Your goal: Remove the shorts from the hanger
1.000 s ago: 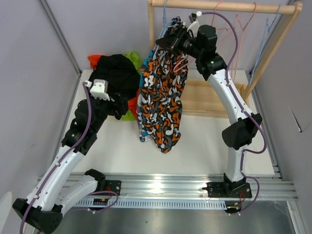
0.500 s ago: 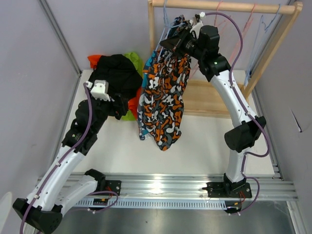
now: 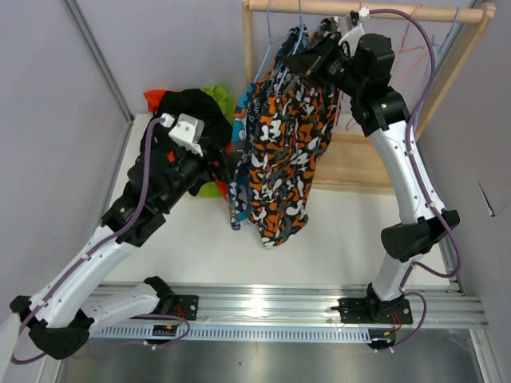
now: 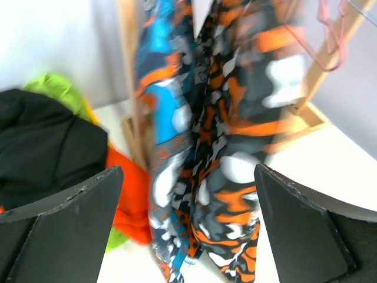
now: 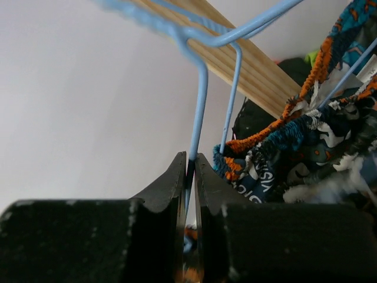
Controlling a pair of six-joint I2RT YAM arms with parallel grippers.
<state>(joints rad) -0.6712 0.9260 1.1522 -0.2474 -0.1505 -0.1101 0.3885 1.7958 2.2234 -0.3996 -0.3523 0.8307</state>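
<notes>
Fabric lies heaped at the table's [image 3: 343, 231] far-left corner: black shorts [image 3: 192, 112] over orange-red shorts [image 3: 153, 97] and lime green shorts [image 3: 217, 96]. Just right of the heap, the left gripper [image 3: 223, 163] hovers with its fingers spread wide, holding nothing. Its wrist view shows them framing the patterned shorts [image 3: 279, 152] without touching them. Those shorts drape from up by the wooden rail [image 3: 375, 11] down over the table. The top view hides the right gripper's [image 3: 291, 64] tips against the cloth. Only the right wrist view shows them pressed together on a blue hanger's [image 5: 200, 88] upright wire, with bunched waistbands just beside.
</notes>
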